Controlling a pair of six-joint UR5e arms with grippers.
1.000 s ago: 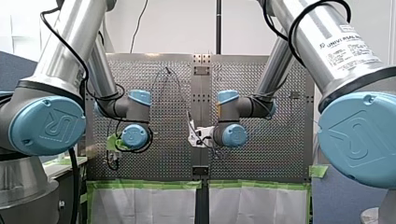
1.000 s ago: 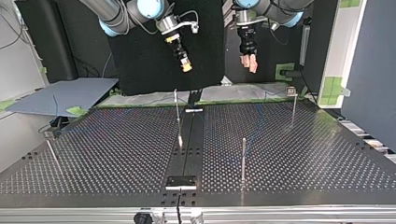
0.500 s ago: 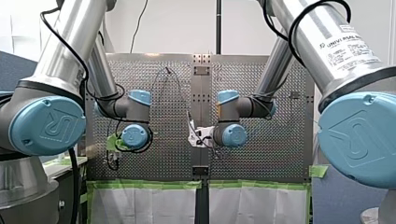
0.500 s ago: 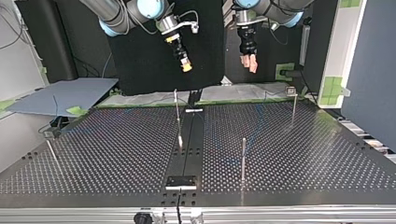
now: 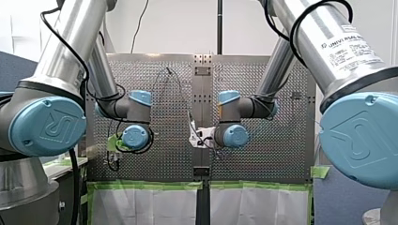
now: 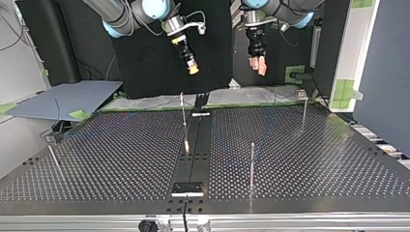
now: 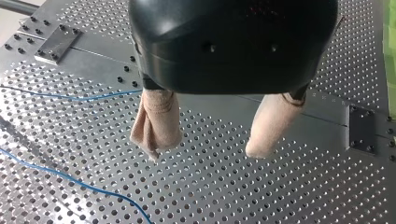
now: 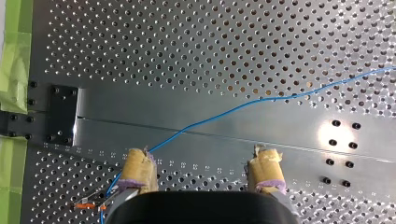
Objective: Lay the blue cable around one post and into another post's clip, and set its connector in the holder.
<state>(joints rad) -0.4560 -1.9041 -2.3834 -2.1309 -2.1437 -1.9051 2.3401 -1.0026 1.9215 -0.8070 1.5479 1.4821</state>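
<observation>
Left jaws: apart, beige pads (image 7: 156, 123) bare, hanging well above the desk (image 6: 314, 159).
Right jaws: apart as well, yellow pads (image 8: 137, 170) gripping nothing, up over the desk's middle strip (image 8: 140, 112).
Blue cable (image 8: 280, 98): lying loose on the desk, slanting across the middle strip below the right jaws; two runs of it also lie beside the left jaws.
Posts (image 6: 252, 164): thin, upright, well apart on the desk.
Change: none; both sets of jaws and the cable sit just as they did a second ago.
</observation>
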